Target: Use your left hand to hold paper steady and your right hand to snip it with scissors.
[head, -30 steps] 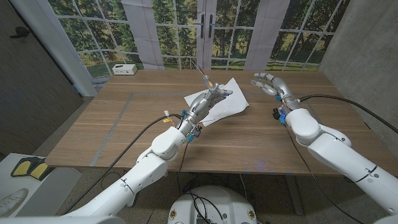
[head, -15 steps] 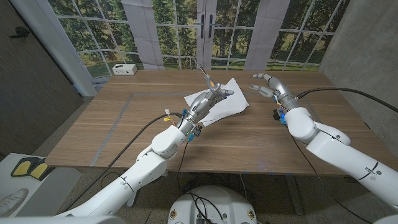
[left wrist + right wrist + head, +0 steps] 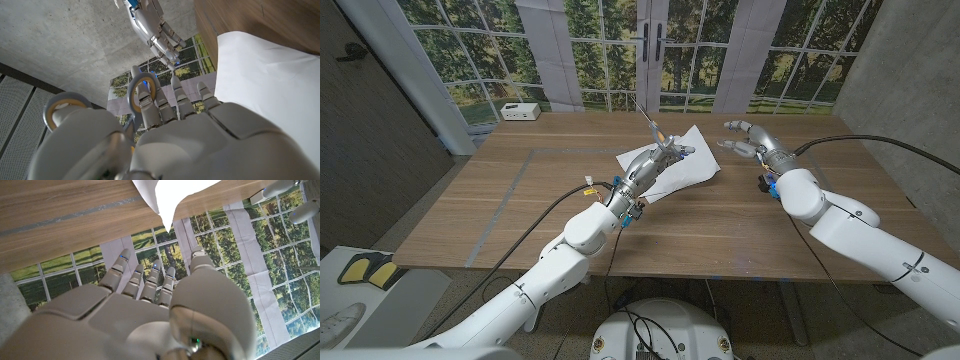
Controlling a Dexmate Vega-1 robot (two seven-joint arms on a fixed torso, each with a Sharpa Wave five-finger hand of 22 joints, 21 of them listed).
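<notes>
The table [image 3: 520,200] is a broad slab of brown wood with a straight grain and a matte face. On its far middle lies the paper [image 3: 692,165], a thin white sheet, flat, set at a slant so one corner points toward the windows. The left robot hand [image 3: 655,160] is raised over the sheet's left part, its arm running up from the near left, and the scissors [image 3: 650,126] are with it, not with the right: the left wrist view shows grey looped handles with yellow lining against its fingers [image 3: 150,107], and a thin metal blade juts past the hand toward the far edge. The right robot hand [image 3: 745,138] hangs just beside the paper's right corner, fingers spread, holding nothing. The scissors are held to its left, above the sheet, so I judge a handover is needed.
</notes>
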